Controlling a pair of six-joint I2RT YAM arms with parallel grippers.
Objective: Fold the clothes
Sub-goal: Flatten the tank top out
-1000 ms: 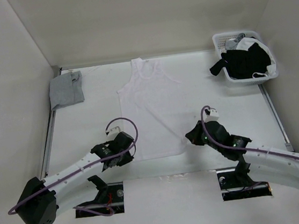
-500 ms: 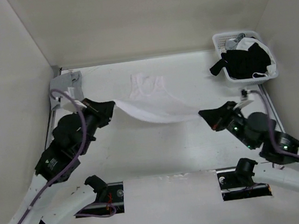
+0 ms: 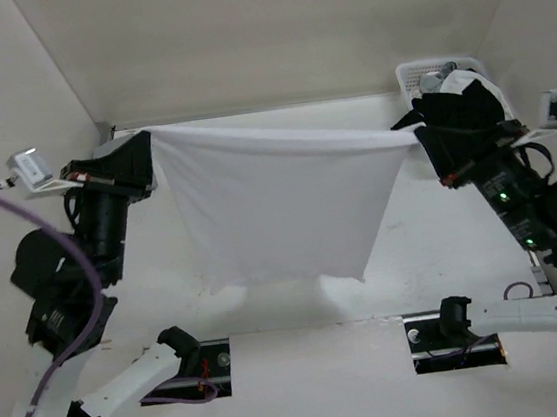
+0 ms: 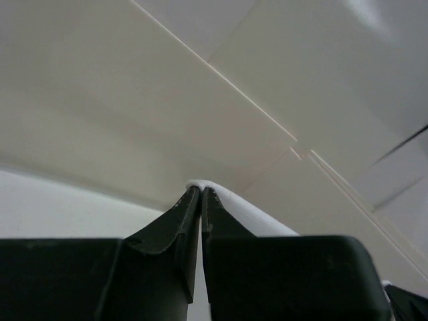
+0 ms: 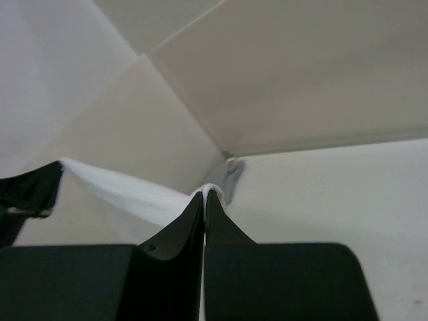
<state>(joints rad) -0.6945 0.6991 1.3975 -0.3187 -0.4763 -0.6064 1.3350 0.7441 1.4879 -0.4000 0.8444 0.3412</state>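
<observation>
Leftmost, the left fingers (image 3: 146, 136) are pinched together on one upper corner of the top (image 3: 278, 203). In the left wrist view a fold of white cloth shows just past their tips. From there the top's upper edge runs taut across to the right fingers (image 3: 417, 132), which are also clamped tight, with cloth caught between their tips. Between the two pairs of fingers the top hangs spread like a sheet, narrowing toward two lower corners. It is lifted above the middle of the bench (image 3: 300, 312); whether its bottom edge touches the surface I cannot tell.

The bench is white and sits in a pale box of plain walls (image 3: 269, 38) at the left, back and right. At the far left corner lies a grey garment (image 5: 231, 177), mostly hidden behind the left fingers in the top view. At the far right corner stands a white basket (image 3: 406, 75) holding a black and white bundle (image 3: 465, 81), partly covered by the right arm.

Count: two arms, two pairs of fingers, one top, one grey garment, one basket.
</observation>
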